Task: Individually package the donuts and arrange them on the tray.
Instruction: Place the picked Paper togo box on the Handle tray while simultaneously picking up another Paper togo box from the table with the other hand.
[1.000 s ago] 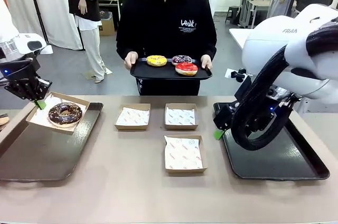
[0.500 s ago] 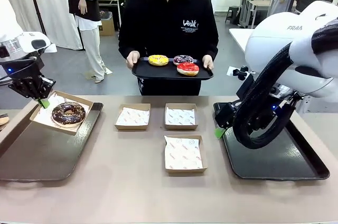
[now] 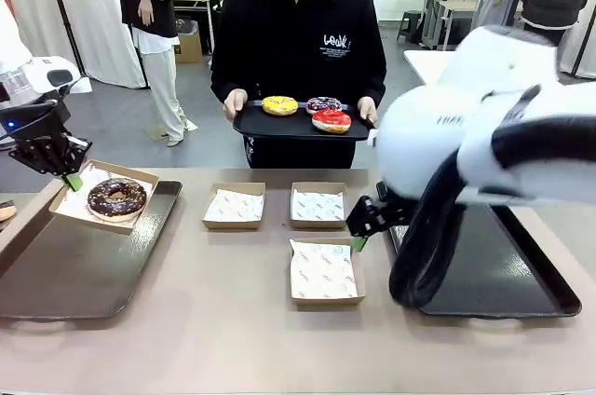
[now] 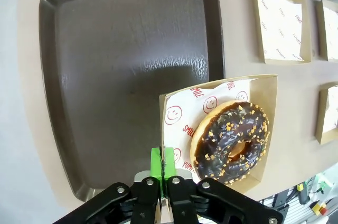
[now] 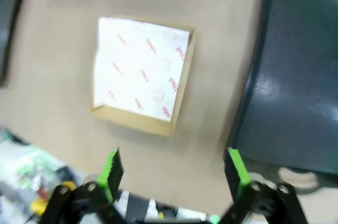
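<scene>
Writing: the white liner paper [image 4: 182, 113] in the held box has red smiley faces and the words "SMILE" and "YUM", the second cut off. The red print on the other liners and the white print on the person's black shirt [image 3: 298, 41] are too small to read.
Left gripper [image 3: 67, 179]: jaws are clamped on the left side wall of the brown cardboard box [image 3: 67, 211]. The arm comes in low from the left with the fingers pointing down.
Chocolate donut [image 3: 116, 197]: a dark ring with orange-brown crumbs, lying in the held box. The box is tilted over the far corner of the left dark plastic tray [image 3: 74, 274] and reaches partly past its rim.
Right gripper [image 5: 173, 168]: jaws are wide apart and hold nothing. It is above the table between the nearest empty box [image 5: 142, 71] and the right dark plastic tray [image 3: 503, 274]. The arm is bent over that tray and blurred.
Empty boxes: two more paper-lined cardboard boxes [image 3: 234, 205] sit side by side in the far row.
Other donuts: the yellow sprinkled donut [image 3: 279, 105], purple-dark donut [image 3: 323, 104] and glossy red donut [image 3: 331, 120] are on a black serving tray [image 3: 256, 127]. The person's hands [image 3: 230, 108] hold it at the far side.
</scene>
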Controlling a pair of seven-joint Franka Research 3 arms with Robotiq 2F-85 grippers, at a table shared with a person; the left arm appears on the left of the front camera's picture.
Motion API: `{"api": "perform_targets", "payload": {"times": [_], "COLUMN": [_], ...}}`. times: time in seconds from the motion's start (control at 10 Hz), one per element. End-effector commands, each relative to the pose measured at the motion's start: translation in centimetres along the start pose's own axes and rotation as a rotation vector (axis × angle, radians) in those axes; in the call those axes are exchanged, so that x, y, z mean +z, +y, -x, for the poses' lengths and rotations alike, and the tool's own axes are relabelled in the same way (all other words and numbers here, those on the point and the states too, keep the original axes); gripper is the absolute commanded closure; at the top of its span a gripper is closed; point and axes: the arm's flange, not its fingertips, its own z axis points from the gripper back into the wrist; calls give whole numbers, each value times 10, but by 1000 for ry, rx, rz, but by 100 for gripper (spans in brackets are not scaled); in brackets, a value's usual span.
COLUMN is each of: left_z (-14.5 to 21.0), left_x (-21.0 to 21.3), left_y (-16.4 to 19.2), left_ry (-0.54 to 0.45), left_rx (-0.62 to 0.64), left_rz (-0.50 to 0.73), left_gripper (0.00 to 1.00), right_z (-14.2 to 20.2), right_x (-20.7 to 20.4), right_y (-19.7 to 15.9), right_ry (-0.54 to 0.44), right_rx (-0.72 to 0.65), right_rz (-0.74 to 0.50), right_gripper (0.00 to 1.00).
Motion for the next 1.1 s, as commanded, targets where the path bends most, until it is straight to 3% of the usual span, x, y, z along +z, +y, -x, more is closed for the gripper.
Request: {"api": "perform_targets", "payload": {"times": [0.0, 0.3, 1.0], "left_z": [17, 33, 50], "left_x": [-8, -22, -47], "left_y": [1, 4, -14], "left_ry": [-26, -20, 25], "left_rx": [14, 58, 55], "left_rz": [6, -7, -6], "left_gripper": [99, 99, 99], "right_z": [-14, -20, -8], "right_x": [-29, -61, -87], "right_y": [3, -2, 12], "right_ry": [4, -6, 67], "right_rx": [-107, -179, -119], "right_rz": [81, 110, 0], "right_gripper": [0, 0, 0]}}
